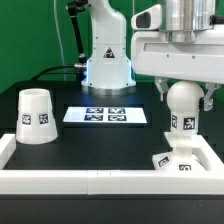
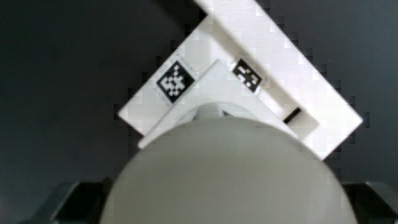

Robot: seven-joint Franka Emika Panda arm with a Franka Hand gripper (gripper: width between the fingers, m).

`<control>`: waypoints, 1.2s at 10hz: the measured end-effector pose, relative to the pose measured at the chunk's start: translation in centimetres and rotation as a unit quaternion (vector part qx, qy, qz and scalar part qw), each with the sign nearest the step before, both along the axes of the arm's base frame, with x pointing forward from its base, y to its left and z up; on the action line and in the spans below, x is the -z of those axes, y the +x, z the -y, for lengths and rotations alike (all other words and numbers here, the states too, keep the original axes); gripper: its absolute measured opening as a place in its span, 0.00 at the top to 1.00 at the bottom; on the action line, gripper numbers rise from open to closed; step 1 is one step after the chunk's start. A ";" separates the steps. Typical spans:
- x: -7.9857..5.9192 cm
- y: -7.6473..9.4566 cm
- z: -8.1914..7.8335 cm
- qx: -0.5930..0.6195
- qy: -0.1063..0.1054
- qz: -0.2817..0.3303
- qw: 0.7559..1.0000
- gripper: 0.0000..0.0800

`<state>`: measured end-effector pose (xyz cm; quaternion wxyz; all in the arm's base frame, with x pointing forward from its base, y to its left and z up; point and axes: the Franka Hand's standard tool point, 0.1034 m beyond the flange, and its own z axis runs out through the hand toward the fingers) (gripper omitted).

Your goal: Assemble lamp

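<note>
— Parts and finish?
— Smooth white plastic ball-shaped bulb (image 1: pixel 183 103), with a round head over a narrow tagged stem. Small square stepped white base (image 1: pixel 178 160), tagged. Large white tapered cup-like shade (image 1: pixel 35 115), wide end down on the black table (image 1: pixel 100 145), well apart at the exterior view's left.
— Arm and gripper?
— Wrist vertical over the base. The two-finger gripper (image 1: pixel 184 97) clasps the bulb's head from both sides.
— Orientation?
— Long axis upright, stem down, directly above the base, which sits in the corner of the white rail (image 1: pixel 60 182). Whether the stem touches the base, I cannot tell.
</note>
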<state>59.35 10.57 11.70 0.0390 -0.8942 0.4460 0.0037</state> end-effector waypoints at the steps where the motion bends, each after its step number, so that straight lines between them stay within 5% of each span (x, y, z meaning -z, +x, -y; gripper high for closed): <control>1: -0.1 -0.1 -0.3 0.039 0.003 -0.008 0.999 0.28; 5: 0.1 0.0 -0.5 0.163 0.033 -0.024 0.986 0.22; 6: 0.1 0.0 -0.5 0.152 0.033 -0.023 0.988 0.15; 12: -0.6 0.0 -0.7 -0.077 0.028 0.000 0.997 0.13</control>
